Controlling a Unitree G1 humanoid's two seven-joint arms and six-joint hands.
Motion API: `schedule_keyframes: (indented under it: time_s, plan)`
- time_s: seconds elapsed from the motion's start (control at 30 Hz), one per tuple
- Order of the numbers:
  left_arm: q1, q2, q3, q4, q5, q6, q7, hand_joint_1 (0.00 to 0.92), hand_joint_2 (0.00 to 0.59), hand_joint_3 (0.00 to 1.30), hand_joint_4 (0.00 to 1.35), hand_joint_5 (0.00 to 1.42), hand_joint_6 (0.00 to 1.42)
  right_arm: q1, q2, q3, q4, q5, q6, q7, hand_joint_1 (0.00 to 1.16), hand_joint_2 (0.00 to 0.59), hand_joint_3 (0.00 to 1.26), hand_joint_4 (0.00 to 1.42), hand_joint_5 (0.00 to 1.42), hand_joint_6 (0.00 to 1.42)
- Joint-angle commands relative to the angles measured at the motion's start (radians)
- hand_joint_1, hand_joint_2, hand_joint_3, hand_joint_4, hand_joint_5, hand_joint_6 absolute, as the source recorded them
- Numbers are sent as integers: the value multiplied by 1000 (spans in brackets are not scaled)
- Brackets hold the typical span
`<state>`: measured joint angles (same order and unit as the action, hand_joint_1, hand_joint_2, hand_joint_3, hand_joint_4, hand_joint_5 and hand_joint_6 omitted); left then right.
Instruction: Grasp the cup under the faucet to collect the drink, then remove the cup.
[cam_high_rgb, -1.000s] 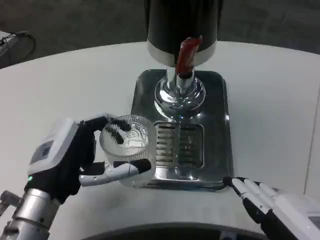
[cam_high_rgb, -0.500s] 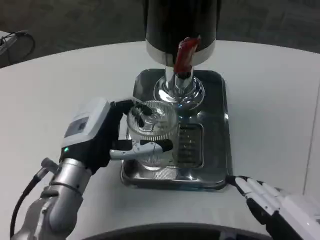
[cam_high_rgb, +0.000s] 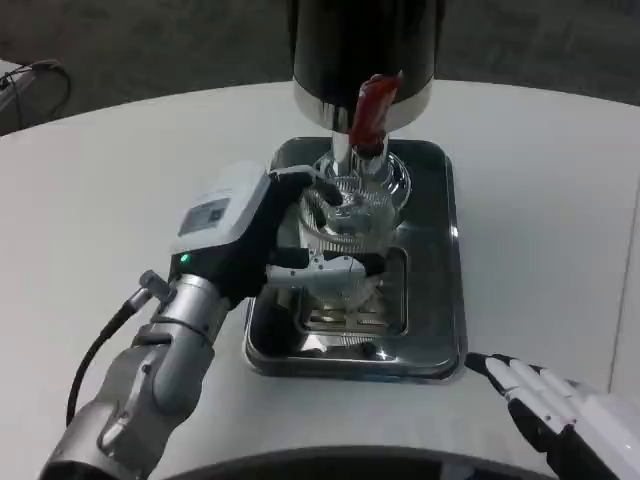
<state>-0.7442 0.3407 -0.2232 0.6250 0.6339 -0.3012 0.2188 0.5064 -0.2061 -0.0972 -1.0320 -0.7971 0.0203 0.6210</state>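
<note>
Cup (cam_high_rgb: 352, 232), clear and ribbed, sits inside the fingers (cam_high_rgb: 330, 265) of the left hand (cam_high_rgb: 235, 240), which wrap its side and hold it over the grille of the steel drip tray (cam_high_rgb: 440, 300), right under the red-handled faucet (cam_high_rgb: 372, 108) of the black dispenser (cam_high_rgb: 365, 45). Near the front edge of the white desk (cam_high_rgb: 120, 180), the right hand (cam_high_rgb: 560, 405) rests with fingers stretched out and apart, holding nothing.

The clear ribbed cup (cam_high_rgb: 350, 235) (upright) sits beneath the red-handled faucet (cam_high_rgb: 370, 112), over the drip tray (cam_high_rgb: 445, 270).
</note>
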Motion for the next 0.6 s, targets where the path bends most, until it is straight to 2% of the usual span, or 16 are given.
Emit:
schedule_keyframes:
  time_s: [0.03, 0.13, 0.2, 0.27, 0.33, 0.43, 0.6]
  plan:
    - [-38, -6, -38, 27, 10, 2, 0, 428, 130, 1034, 1083, 1293, 1424, 18, 6, -15, -15, 13, -13, 6, 319, 463, 34, 0, 0, 0]
    - [-46, -5, -56, 30, 10, 9, -11, 385, 105, 947, 976, 1178, 1396, 21, 6, -20, -15, 17, -11, 4, 318, 463, 34, 0, 0, 0]
    - [-47, 0, -64, 23, 11, 17, -15, 325, 82, 873, 845, 1064, 1327, 21, 5, -23, -15, 21, -9, 2, 318, 464, 34, 0, 0, 1]
    - [-46, 10, -64, 19, 4, 24, -24, 264, 71, 781, 645, 874, 1151, 15, 3, -23, -15, 27, -4, 0, 318, 465, 34, 0, 0, 3]
    - [-45, 21, -60, 18, -3, 25, -33, 216, 58, 704, 527, 761, 1009, 10, 5, -22, -15, 33, -2, -5, 318, 469, 42, 0, 0, 12]
    - [-41, 33, -58, 16, -7, 27, -38, 157, 43, 616, 429, 650, 879, 3, 2, -16, -15, 32, 9, -1, 323, 476, 44, 0, 0, 25]
    - [-38, 49, -51, 7, -11, 22, -27, 124, 31, 589, 397, 608, 816, -9, -3, -6, -15, 25, 28, 6, 331, 472, 50, 0, 0, 28]
